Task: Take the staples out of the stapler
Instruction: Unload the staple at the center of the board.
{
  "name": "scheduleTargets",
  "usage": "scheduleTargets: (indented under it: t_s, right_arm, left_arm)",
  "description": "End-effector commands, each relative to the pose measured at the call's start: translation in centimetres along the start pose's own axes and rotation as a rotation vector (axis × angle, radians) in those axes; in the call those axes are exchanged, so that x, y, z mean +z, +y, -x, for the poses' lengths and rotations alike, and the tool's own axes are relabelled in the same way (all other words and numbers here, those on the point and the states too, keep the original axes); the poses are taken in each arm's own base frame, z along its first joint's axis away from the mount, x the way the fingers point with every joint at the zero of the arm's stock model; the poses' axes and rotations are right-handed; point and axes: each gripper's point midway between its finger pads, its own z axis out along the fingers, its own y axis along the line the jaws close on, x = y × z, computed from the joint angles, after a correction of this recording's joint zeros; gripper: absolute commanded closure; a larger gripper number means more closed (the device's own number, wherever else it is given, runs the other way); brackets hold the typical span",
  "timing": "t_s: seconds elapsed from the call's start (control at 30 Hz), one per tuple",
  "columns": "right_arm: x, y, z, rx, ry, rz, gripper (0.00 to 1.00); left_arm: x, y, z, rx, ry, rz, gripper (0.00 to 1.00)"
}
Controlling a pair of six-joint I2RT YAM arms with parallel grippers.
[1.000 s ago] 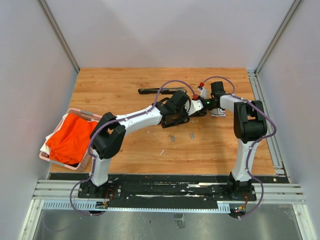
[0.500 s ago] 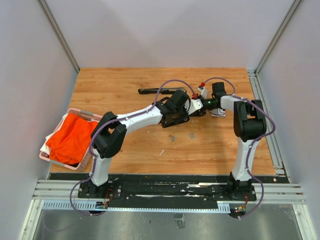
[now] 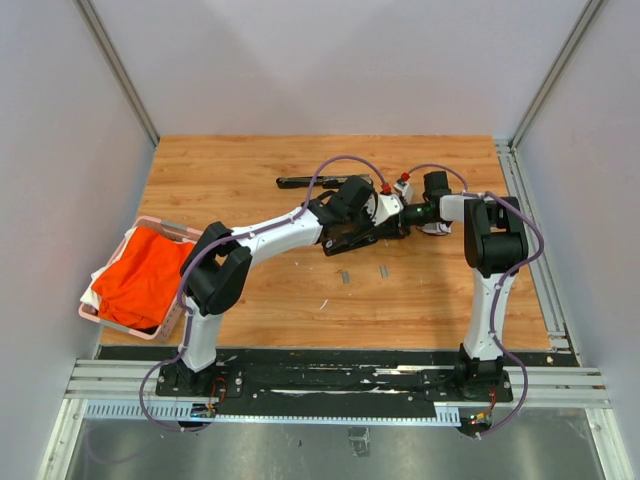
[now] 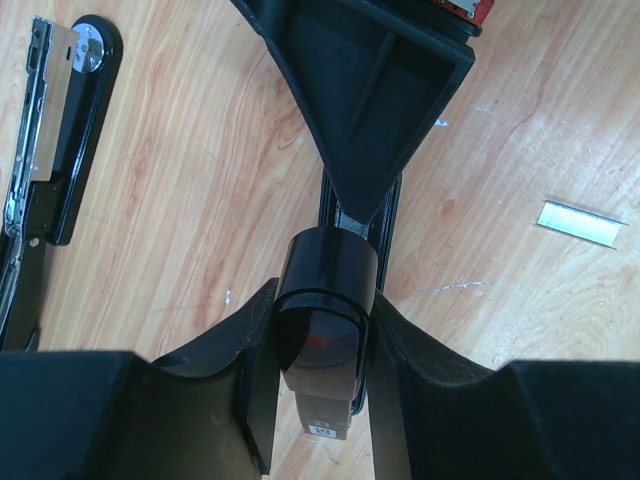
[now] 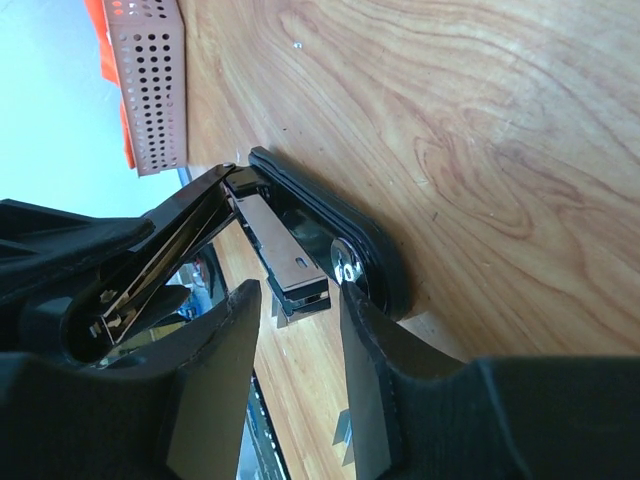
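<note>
Top view looks down — close wrist views share the stapler (image 4: 322, 290).

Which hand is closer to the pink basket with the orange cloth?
Left. The left hand, gripping the stapler, is to the right of the basket at mid-table; the right hand is beyond it, farther right.

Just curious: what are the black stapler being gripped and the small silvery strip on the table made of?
Stapler: glossy black with smooth reflections, probably plastic or painted metal. Strip: flat with a bright silver sheen, likely bare metal staples.
</note>
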Motion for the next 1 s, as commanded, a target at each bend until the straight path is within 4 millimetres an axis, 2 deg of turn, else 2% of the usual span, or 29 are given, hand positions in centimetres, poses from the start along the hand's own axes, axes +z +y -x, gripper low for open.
scheduleTargets:
  t_s: [0.0,0.5,0.73,0.97]
  right_arm:
    - [0.3,-1.5,-0.5,0.046,0.010,0.018,0.61]
    - [1.1,-2.6,0.0,0.098,-0.031,0.058,0.62]
    - [1.4,-3.3,-0.2,0.117,-0.028,0.057,0.80]
    - [1.4,-3.2,-0.4,0.118,-0.032,0.072,0.85]
  left_arm:
    - [-0.6,1.0,3.2,-0.011,-0.092,0.015,1.00]
    - [-0.3,-0.1,3.0,-0.011,-0.094,-0.044,1.00]
    - [-0.5,-0.4,3.0,-0.018,-0.097,-0.060,1.00]
    - [-0.9,0.3,3.0,-0.056,-0.100,-0.028,1.00]
